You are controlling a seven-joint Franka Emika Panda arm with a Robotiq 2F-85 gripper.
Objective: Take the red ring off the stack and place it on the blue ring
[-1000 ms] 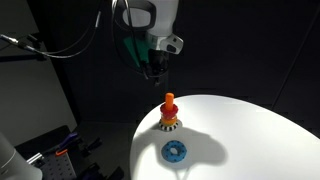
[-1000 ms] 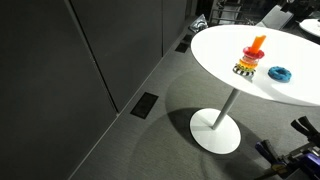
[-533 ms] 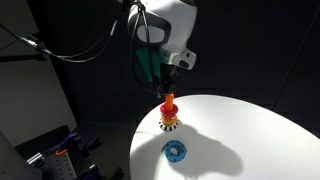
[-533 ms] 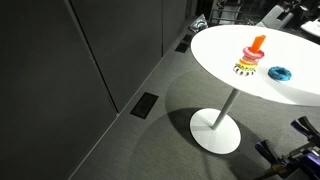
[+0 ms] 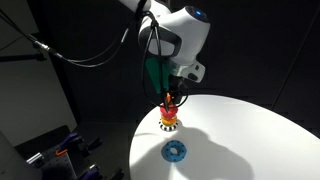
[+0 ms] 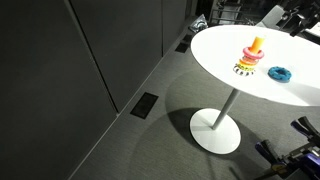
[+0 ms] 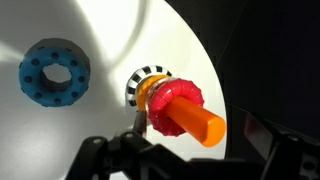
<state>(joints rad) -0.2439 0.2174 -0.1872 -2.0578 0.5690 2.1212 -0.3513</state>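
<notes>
The gripper [image 5: 170, 99] hangs tilted above the stack [image 5: 170, 121], its tips down at the top of the orange peg [image 5: 170, 104]. In the wrist view the two dark fingers [image 7: 108, 160] stand well apart at the lower edge, the peg's free end [image 7: 207, 126] between them. The jaws are wide and grip nothing.

The red ring [image 7: 174, 104] sits on the peg, low on it, just above the yellow ring, with the orange shaft poking out through its hole. In an exterior view it shows as a reddish band [image 6: 250, 58] between the pale tip of the peg and the base.

The blue ring [image 5: 175, 151] lies flat on the white round table [image 5: 250, 140], on the near side of the stack and apart from it, touching nothing. In the wrist view it lies to the left of the stack [image 7: 53, 73], its bumpy rim and central hole plain to see; in an exterior view it lies just right of the stack [image 6: 279, 73].

The table stands on a single white pedestal foot [image 6: 215, 131] over a grey floor [image 6: 120, 140].
</notes>
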